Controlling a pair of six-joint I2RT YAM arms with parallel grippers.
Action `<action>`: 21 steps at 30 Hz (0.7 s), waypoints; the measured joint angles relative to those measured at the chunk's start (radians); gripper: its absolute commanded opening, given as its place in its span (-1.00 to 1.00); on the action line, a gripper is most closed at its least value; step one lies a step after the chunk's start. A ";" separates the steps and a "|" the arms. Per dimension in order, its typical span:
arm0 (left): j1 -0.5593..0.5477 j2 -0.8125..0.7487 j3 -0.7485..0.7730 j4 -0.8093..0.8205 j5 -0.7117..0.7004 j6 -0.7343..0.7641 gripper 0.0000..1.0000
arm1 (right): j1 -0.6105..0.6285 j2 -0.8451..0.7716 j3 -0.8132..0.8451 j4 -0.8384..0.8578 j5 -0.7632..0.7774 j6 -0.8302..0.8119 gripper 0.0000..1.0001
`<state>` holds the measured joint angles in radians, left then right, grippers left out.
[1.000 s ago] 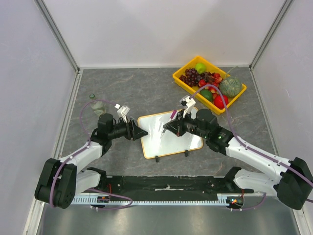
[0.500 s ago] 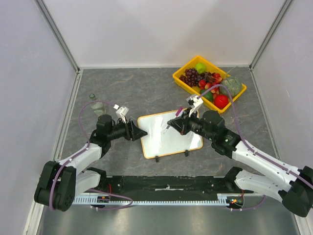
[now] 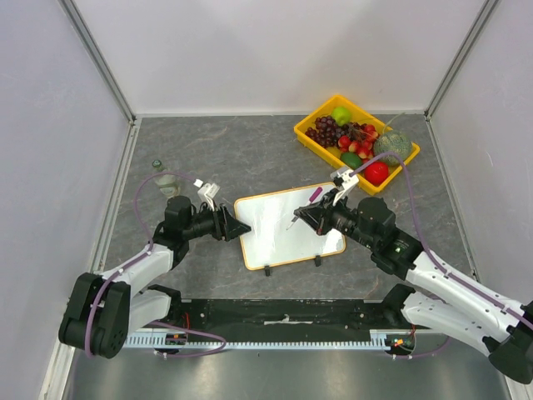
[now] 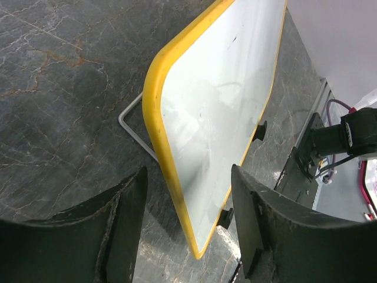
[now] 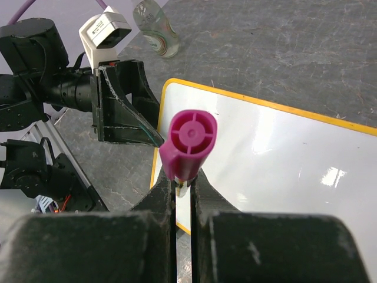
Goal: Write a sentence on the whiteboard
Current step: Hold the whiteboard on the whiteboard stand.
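Note:
The whiteboard (image 3: 287,237) lies mid-table, white with a yellow rim; no sentence shows on its glossy face (image 4: 224,106). My left gripper (image 3: 241,227) is open at the board's left edge. In the left wrist view the board's left edge sits between the left gripper's (image 4: 187,177) fingers with a gap on each side. My right gripper (image 3: 305,213) hovers over the board's right part, shut on a marker (image 3: 313,195). The right wrist view shows the marker's magenta end (image 5: 188,144) above the right gripper's (image 5: 184,183) shut fingers, with the board (image 5: 283,153) below.
A yellow tray (image 3: 303,135) of fruit stands at the back right. A small clear bottle (image 3: 166,177) stands left of the board, behind the left arm. The board rests on a wire stand (image 4: 132,121) and two black feet (image 3: 267,269). Enclosure walls ring the table.
The right gripper has carried the marker slightly rightward and up, still over the board. The left gripper has hardly moved.

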<state>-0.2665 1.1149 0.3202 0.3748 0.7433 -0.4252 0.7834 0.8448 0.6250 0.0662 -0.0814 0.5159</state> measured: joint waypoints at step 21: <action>0.001 0.033 0.000 0.062 0.072 -0.004 -0.03 | 0.000 0.014 -0.005 -0.020 -0.019 -0.005 -1.00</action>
<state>-0.2657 1.1477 0.3202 0.4370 0.8158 -0.4290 0.7834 0.8589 0.6205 0.0460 -0.1005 0.5110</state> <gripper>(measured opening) 0.538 0.067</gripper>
